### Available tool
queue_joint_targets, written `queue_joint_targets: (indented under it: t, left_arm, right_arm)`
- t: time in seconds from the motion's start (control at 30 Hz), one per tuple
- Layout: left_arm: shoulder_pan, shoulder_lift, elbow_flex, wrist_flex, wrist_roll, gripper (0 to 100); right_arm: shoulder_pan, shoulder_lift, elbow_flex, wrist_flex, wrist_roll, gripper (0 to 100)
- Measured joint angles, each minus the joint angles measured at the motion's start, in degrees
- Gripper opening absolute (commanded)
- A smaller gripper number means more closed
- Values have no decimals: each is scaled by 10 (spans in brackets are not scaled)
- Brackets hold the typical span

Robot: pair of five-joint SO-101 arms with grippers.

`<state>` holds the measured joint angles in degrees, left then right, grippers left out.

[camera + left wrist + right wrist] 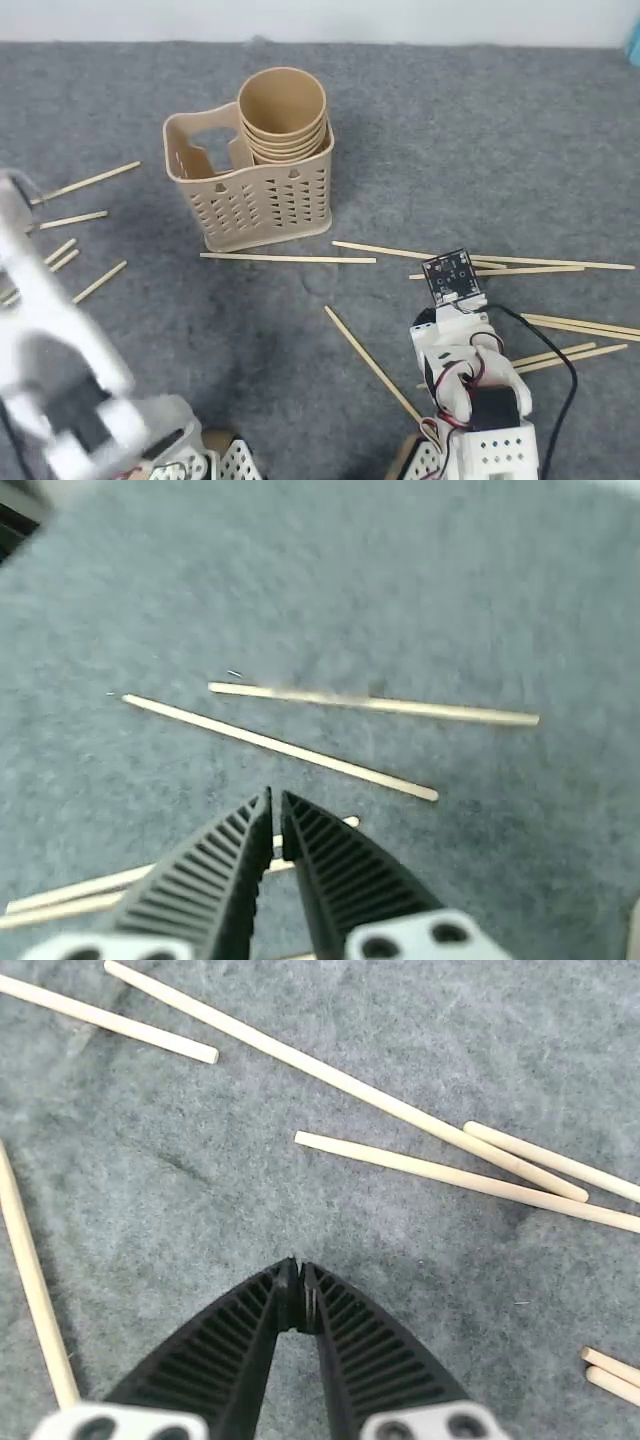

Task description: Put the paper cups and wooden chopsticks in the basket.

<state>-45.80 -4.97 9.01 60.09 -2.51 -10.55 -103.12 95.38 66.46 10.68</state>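
Left jaws partly hide chopsticks (80, 888).

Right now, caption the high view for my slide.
Paper cups stacked in the basket, wooden chopsticks scattered over the grey mat.

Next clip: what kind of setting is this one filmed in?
Probably a tabletop robot test bench: a grey felt-like mat, a white robot arm, and a beige slotted plastic basket of stacked brown paper cups amid scattered wooden chopsticks.
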Motion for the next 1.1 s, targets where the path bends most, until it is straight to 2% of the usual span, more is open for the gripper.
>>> queue_joint_targets:
  t: [0.13,0.33,0.73,0.93,1.1]
  left_arm:
    - [18,185,-193,93,-40,13]
    - [26,422,-480,192,-41,13]
    - [65,812,-978,202,-40,13]
    - [90,919,-1013,128,-36,13]
    - [88,930,-1014,142,-30,13]
  right_arm:
    - [0,0,0,0,0,8]
    - [0,0,0,0,0,8]
    - [0,0,0,0,0,8]
    - [0,0,0,0,0,8]
    - [0,0,0,0,0,8]
